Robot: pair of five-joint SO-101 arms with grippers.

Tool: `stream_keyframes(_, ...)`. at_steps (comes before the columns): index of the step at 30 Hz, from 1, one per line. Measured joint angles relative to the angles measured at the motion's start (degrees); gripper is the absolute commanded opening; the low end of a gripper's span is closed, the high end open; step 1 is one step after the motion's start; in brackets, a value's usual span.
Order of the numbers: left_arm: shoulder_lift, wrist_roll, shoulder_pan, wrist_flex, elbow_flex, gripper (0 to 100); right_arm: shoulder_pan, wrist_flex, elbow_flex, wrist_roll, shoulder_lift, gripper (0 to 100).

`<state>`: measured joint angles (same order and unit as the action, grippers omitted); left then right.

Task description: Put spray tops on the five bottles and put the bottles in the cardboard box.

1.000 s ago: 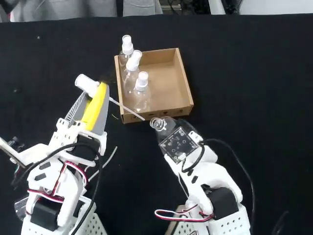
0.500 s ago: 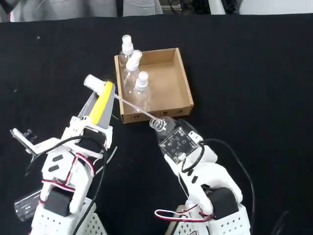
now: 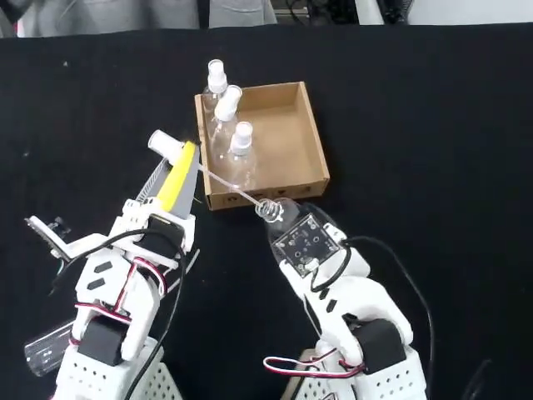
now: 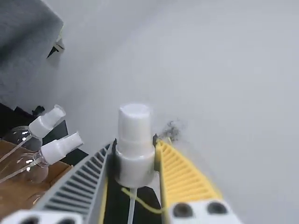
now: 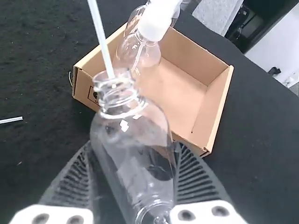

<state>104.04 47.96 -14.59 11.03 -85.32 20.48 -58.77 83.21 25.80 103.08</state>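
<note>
Just beside the brown cardboard box [image 3: 315, 137], the left gripper [image 4: 134, 156] clamped a white plastic spray top [image 4: 134, 135], its thin dip tube [image 3: 225, 185] slanting to the open neck of the clear plastic bottle [image 5: 135, 144] clamped in the right gripper [image 5: 134, 154]

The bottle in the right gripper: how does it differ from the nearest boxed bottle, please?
The held bottle has a bare threaded neck; the boxed bottle wears a white spray top. The held bottle sits in the right gripper outside the cardboard box; the boxed bottle lies inside. Both are clear.
</note>
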Motion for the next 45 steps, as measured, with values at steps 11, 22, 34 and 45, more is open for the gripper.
stream_keyframes(11,0.0,-0.4,-2.3,0.0,0.0,3,0.0,0.0,0.0,0.0,0.0,1.5)
stream_keyframes(22,0.0,-0.4,-2.6,0.0,0.0,3,0.0,0.0,0.0,0.0,0.0,1.5)
stream_keyframes(34,0.0,-7.1,-12.0,0.0,-2.0,3,0.0,1.5,0.0,-3.8,0.0,1.4)
stream_keyframes(45,0.0,-7.5,-12.8,0.0,-2.0,3,0.0,1.7,0.0,-4.0,0.0,1.5)
